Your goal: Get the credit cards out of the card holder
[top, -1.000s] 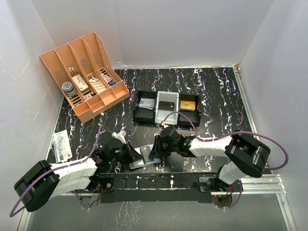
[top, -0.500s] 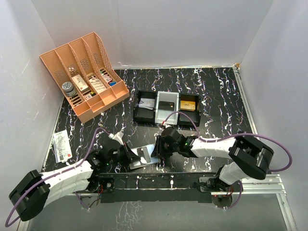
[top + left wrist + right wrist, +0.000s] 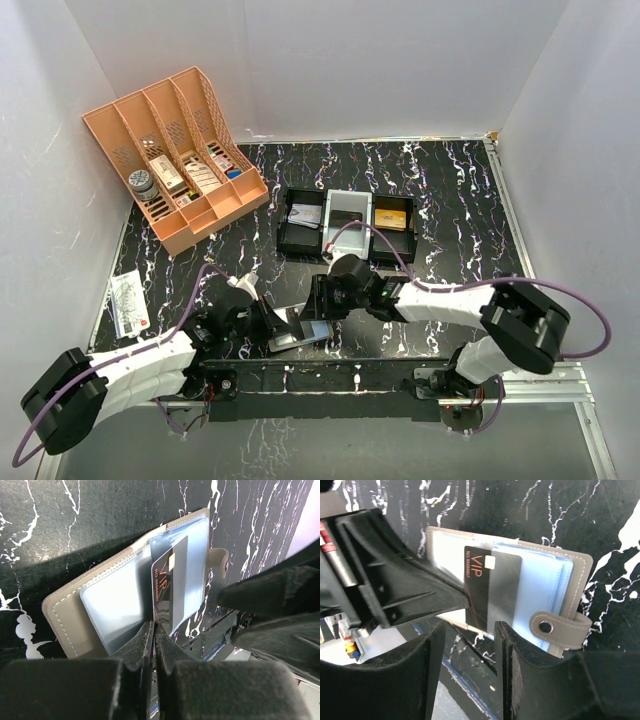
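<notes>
The card holder (image 3: 292, 336) lies open on the black marbled table between the two arms, grey-brown outside (image 3: 62, 617) and grey-blue inside (image 3: 540, 587), its tab (image 3: 560, 625) to one side. A black credit card marked VIP (image 3: 172, 587) (image 3: 492, 587) stands partly out of a clear sleeve. My left gripper (image 3: 154, 627) (image 3: 273, 323) is shut on that card's edge at the sleeve. My right gripper (image 3: 470, 652) (image 3: 318, 304) is open at the holder's near edge. Its fingers (image 3: 520, 670) straddle the card's lower end with a gap on both sides.
A black three-compartment tray (image 3: 281, 228) with cards in it sits just behind the holder. The orange lattice organiser (image 3: 120, 130) stands at the back left. A small white packet (image 3: 128, 303) lies at the left edge. White walls close in three sides.
My right gripper's jaws have spread apart and it has shifted slightly left over the holder. My left gripper stays shut and has nudged a little right.
</notes>
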